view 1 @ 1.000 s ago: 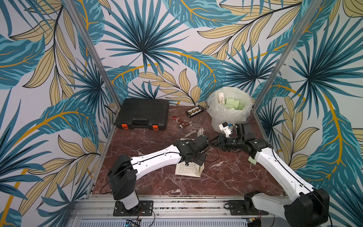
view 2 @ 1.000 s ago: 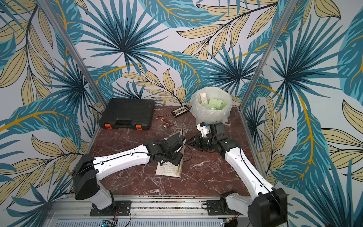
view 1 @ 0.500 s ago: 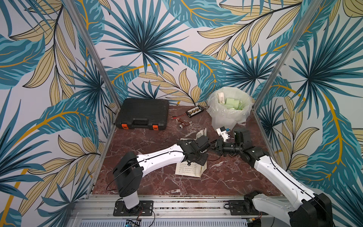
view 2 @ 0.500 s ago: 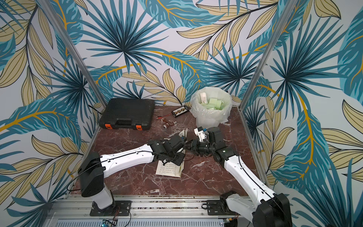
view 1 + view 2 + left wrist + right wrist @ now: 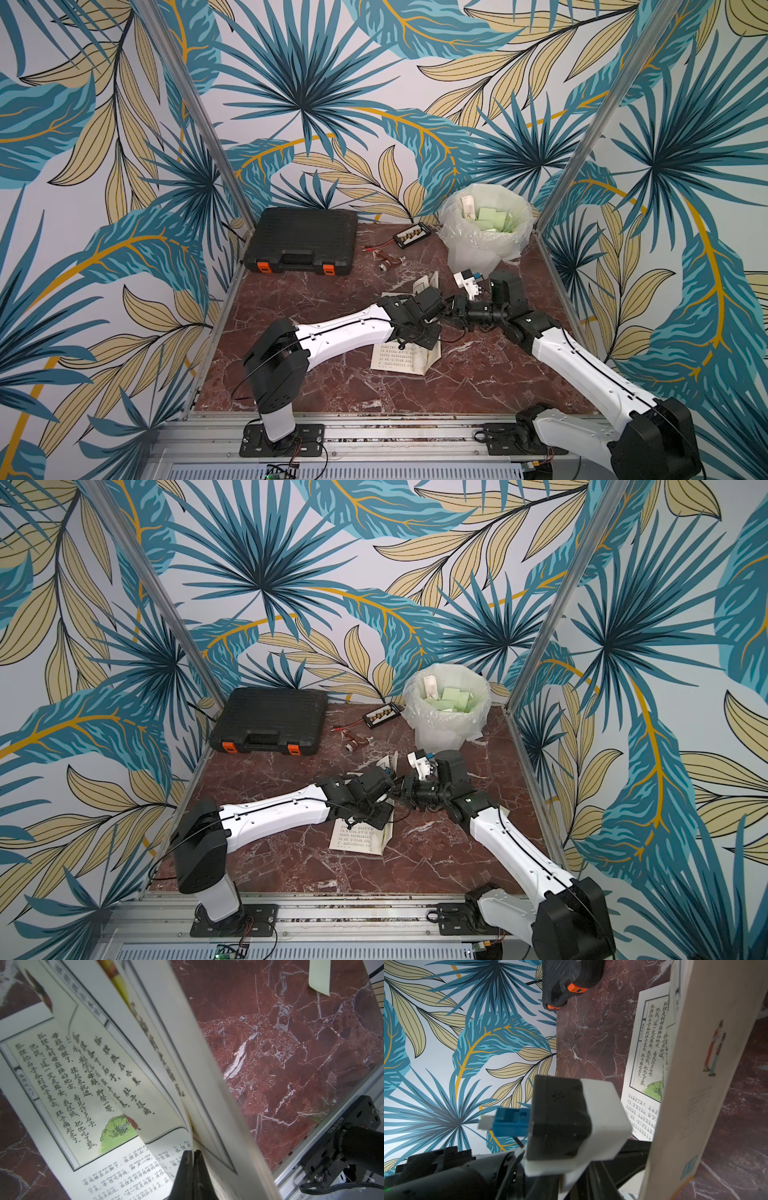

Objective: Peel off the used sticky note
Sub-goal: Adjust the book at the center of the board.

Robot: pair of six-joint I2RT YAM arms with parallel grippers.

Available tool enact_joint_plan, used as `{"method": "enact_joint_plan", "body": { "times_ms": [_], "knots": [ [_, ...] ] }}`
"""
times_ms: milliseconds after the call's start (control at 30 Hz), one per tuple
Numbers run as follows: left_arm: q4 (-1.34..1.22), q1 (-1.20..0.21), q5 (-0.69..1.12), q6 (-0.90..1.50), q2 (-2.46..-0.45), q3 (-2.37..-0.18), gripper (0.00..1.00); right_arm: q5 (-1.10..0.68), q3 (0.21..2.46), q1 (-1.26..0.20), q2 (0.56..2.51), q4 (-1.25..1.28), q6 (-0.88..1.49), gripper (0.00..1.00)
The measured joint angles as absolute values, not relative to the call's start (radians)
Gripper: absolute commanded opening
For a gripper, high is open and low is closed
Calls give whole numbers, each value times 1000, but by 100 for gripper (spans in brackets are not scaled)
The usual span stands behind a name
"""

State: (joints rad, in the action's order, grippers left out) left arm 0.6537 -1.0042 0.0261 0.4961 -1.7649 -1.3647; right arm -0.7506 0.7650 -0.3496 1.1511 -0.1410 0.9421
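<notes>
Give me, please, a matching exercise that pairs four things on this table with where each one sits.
Things:
1. black tool case
2. lined bin
3. open book
4. connector strip

Places:
A. back right corner
B. near the centre, some pages lifted
C. back left corner
D. at the back, between the case and the bin

Pairs: 1-C, 2-A, 3-B, 4-D
</notes>
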Motion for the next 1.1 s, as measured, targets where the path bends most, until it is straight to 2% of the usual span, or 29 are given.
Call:
{"method": "enact_joint_plan", "body": {
  "times_ms": [533,833,1100],
  "knots": [
    [667,-1001,17,503,-1798,-1328,0,-747,731,-352,1219,-120,836,25],
    [627,-1001,-1,498,-1795,-1280,0,-791,723,-295,1232,-171,780,25],
    [606,-995,-16,496,-1588,-1250,0,-564,707,-199,1293,-329,725,25]
  ]
}}
